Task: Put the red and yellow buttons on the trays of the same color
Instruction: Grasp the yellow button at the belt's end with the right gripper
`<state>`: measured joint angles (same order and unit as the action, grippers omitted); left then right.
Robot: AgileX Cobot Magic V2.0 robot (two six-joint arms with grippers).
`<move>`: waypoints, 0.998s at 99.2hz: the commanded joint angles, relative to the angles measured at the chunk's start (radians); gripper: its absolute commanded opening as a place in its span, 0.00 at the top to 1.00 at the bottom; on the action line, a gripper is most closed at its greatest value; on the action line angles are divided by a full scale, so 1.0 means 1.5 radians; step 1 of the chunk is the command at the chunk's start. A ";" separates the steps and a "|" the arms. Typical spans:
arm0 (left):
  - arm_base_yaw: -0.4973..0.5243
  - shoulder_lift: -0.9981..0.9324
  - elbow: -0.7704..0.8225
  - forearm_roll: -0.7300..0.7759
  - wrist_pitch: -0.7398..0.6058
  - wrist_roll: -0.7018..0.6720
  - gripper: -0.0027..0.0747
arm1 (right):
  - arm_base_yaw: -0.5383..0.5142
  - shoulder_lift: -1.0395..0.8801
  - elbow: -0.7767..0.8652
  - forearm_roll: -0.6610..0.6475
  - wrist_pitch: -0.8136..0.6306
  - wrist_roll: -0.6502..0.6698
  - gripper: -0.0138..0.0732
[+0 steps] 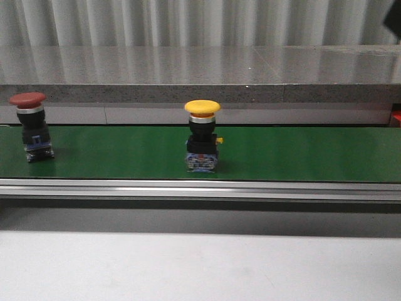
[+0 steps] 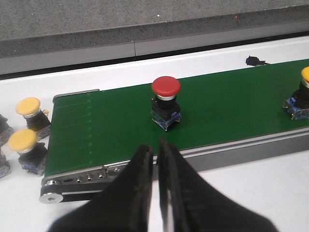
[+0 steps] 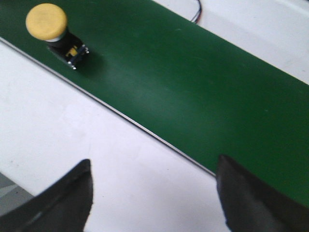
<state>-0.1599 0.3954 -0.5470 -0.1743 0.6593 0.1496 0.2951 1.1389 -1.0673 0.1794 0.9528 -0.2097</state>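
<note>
Red button [image 1: 28,125] and yellow button [image 1: 202,135] are stood upright on the green conveyor belt [image 1: 301,153], well apart. Left gripper [image 2: 155,159] is clenched empty; right gripper [image 3: 154,193] is spread wide.

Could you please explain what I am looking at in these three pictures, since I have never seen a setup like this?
This is a two-armed robot at a white table with a green conveyor belt across it. The front view looks forward over the belt; only a dark bit of one arm shows there, at the top right corner. The other two pictures come from cameras on the wrists. The dark shapes at their lower edge are the fingers: the left gripper is closed and holds nothing, the right gripper is spread wide and empty. On the belt stand a red button and a yellow button, both upright. Beside the belt's end the left wrist view shows two more yellow buttons on the table.
</note>
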 commanded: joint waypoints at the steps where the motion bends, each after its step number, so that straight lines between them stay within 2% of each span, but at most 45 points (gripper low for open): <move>1: -0.006 0.004 -0.017 -0.012 -0.053 0.000 0.97 | 0.028 0.051 -0.063 0.014 -0.002 -0.002 0.09; 35: -0.006 0.004 -0.017 -0.012 -0.053 0.000 0.97 | 0.123 0.262 -0.205 0.025 0.050 -0.002 0.09; 55: -0.006 0.004 -0.017 -0.012 -0.053 0.000 0.97 | 0.124 0.357 -0.275 0.025 0.060 -0.003 0.09; 62: -0.006 0.004 -0.017 -0.012 -0.053 0.000 0.97 | 0.123 0.383 -0.294 0.023 0.072 -0.007 0.12; 72: -0.006 0.004 -0.017 -0.012 -0.053 0.000 0.97 | 0.122 0.410 -0.308 0.007 0.096 -0.010 0.24; 90: -0.006 0.004 -0.017 -0.012 -0.053 0.000 0.97 | 0.122 0.423 -0.311 0.001 0.089 -0.010 0.58; 99: -0.006 0.004 -0.017 -0.012 -0.053 0.000 0.97 | 0.121 0.414 -0.313 0.000 0.091 -0.010 0.65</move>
<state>-0.1599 0.3954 -0.5470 -0.1743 0.6593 0.1496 0.4811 1.8204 -1.5019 0.1710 1.0956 -0.2147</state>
